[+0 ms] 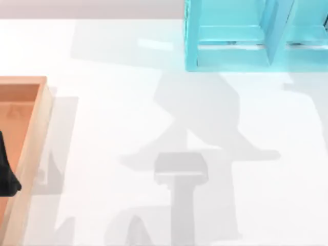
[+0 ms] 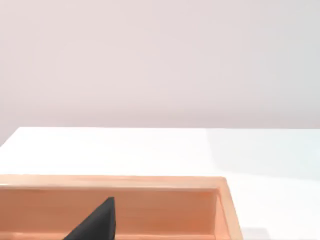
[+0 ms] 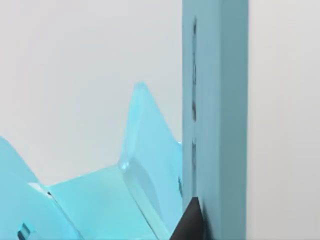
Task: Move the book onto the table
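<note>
Light cyan shelf unit [image 1: 241, 38] with upright dividers at about one o'clock along the far edge, orange-brown wooden tray [image 1: 32, 138] with raised rim at nine o'clock on the left edge, the two well apart

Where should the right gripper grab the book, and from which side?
Probably across its thickness, cover to cover, near the free edge. The book is a thin slab standing among the cyan shelf panels, so only that suits the jaws. Come from the shelf's open front, where the right gripper sits beside it. The left gripper is parked over the tray.
</note>
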Robot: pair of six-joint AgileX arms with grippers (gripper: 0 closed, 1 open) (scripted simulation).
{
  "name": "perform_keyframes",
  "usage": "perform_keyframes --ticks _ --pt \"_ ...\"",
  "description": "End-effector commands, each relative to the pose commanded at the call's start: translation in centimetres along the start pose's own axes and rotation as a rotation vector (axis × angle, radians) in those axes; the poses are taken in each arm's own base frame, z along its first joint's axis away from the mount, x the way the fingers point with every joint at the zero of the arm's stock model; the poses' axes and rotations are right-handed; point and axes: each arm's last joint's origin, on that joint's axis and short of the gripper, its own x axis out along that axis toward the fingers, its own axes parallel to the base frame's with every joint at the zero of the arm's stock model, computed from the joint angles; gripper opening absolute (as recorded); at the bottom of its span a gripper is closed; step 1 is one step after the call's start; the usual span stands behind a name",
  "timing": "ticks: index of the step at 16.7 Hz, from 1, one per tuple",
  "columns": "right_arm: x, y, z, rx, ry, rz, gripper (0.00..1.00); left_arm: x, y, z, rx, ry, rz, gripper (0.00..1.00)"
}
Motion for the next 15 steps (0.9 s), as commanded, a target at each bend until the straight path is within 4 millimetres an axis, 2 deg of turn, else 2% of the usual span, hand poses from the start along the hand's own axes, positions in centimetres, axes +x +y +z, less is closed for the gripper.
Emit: perform_keyframes --ticks 2,4,10,13,15 --pt "-1.6 0.2 0.0 0.002 0.005 -0.002 0.00 0.0 0.0 0.0 0.000 0.000 0.000 1.00" --pt "-2.3 0.3 0.0 0.004 0.007 -0.003 0.00 0.0 0.0 0.0 0.000 0.000 0.000 1.00" --pt "-2.0 0.5 -0.2 0.000 0.014 0.000 0.00 0.0 0.0 0.0 0.000 0.000 0.000 1.00" --pt "-1.0 2.7 -1.0 -0.051 0.029 0.010 0.00 0.0 0.0 0.0 0.000 0.000 0.000 1.00" --pt "-0.1 5.4 -2.6 -0.119 0.063 0.029 0.00 0.0 0.0 0.0 0.000 0.000 0.000 1.00"
